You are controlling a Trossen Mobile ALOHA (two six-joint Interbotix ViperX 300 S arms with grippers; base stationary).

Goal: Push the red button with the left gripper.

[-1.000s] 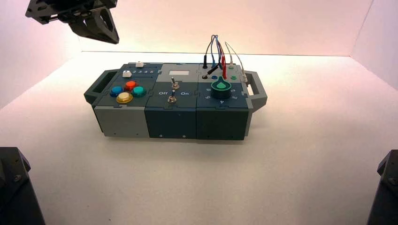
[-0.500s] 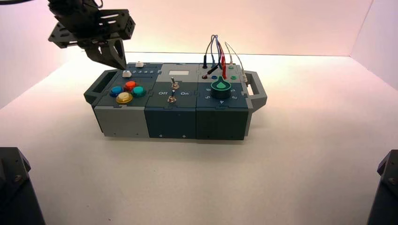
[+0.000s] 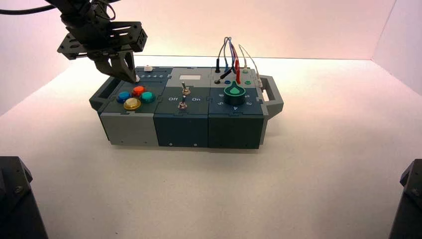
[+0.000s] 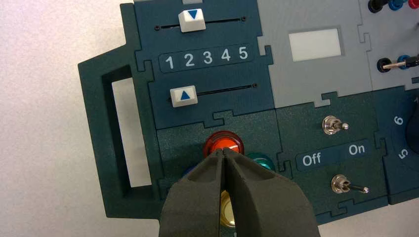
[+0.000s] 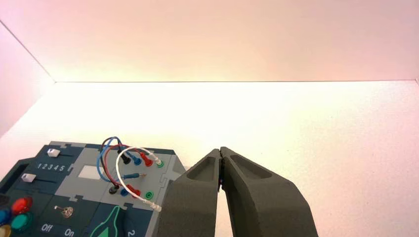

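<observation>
Two black blocky shapes with screws (image 3: 19,199): one at the surface's near left corner, one at its near right.

Right claw (image 5: 220,153): idle, in its own wrist view, fingers clenched together, box to one side.

Surface (image 3: 209,189): pale, carrying one box (image 3: 180,130) left of its middle, a handle at each end.

Box top, near left corner, four domed push buttons in a cluster:
- yellow button (image 3: 132,103), nearest the box's near edge;
- blue button (image 3: 124,97), toward the left edge;
- green button (image 3: 147,97), opposite the blue;
- red button (image 3: 138,91), farthest of the four from the near edge.

Middle of the box, two toggle switches (image 3: 182,103), one behind the other, the nearer lever toward "On", the farther toward "Off".

Near right part, green-and-black knob (image 3: 234,93).

Left claw (image 3: 135,80): clenched, fingers together, above the box's left part. Tips point down, near the red button yet apart from it; in the left wrist view they overlap its rim.

Far left part, two white sliders (image 4: 191,20) flanking numerals 1 to 5: the nearer at the 1 end, the farther partway along.

Far middle, pale display window (image 3: 189,77).

Far right corner, black, blue, red and white wires (image 3: 230,50), looping up.
</observation>
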